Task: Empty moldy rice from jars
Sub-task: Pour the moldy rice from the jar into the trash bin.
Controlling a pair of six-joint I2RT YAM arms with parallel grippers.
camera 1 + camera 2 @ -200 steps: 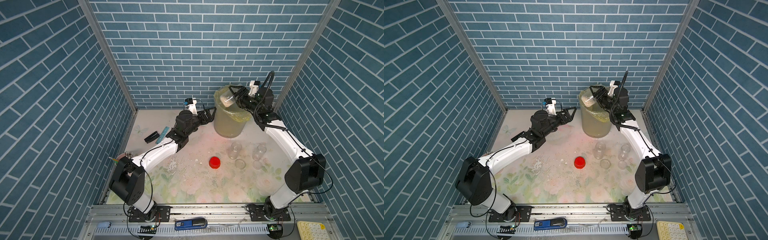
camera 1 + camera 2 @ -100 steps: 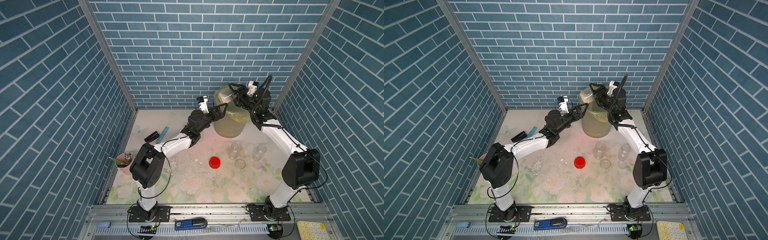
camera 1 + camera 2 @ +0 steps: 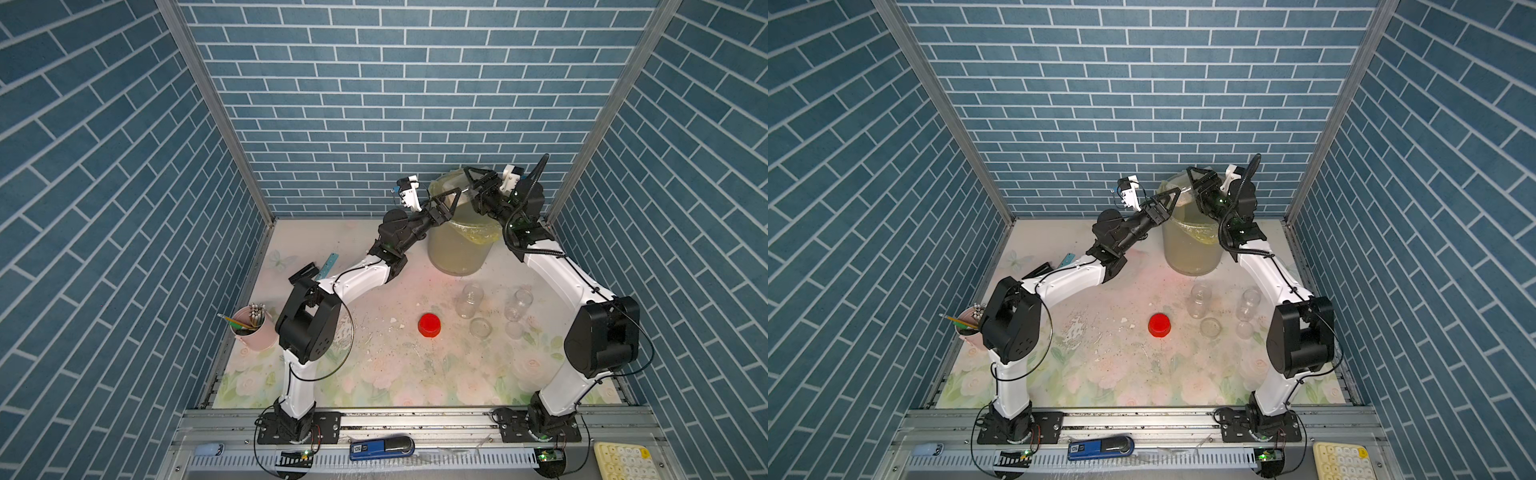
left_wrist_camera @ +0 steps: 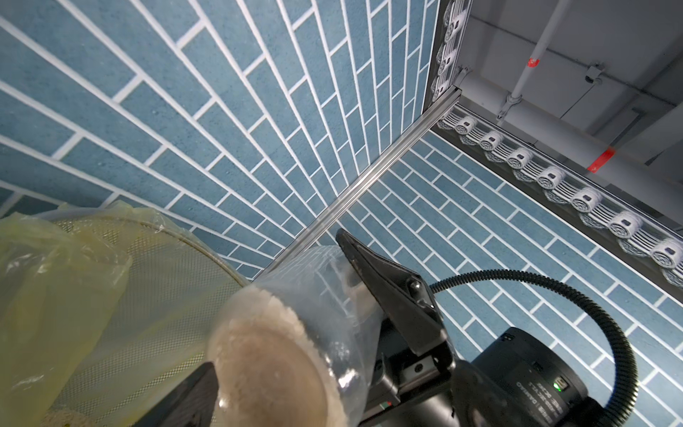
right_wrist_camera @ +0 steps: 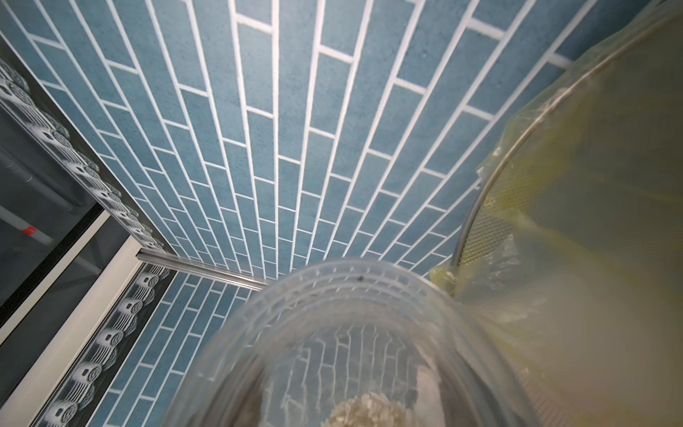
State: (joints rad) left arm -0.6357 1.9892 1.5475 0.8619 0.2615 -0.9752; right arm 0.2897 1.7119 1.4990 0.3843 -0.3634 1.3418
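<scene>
Both at bin (image 3: 457, 249) rim — R tool (image 3: 471, 183) clamped on jar (image 4: 314, 281) w/ rice (image 4: 281, 314), L tool (image 3: 451, 201) spread wide, empty.

Clear jar (image 5: 351, 284), apparently holding rice (image 5: 366, 411), beside bin (image 5: 598, 207)

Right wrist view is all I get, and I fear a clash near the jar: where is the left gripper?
Observer: The left gripper is open, up at the bin's rim, close beside the jar.
Operator: How full is it?
Observer: In the left wrist view, a brownish clump of rice packs the whole end that faces that camera.
Operator: Anything left to empty?
Observer: Two more jars stand lidless on the table; both look empty.
</scene>
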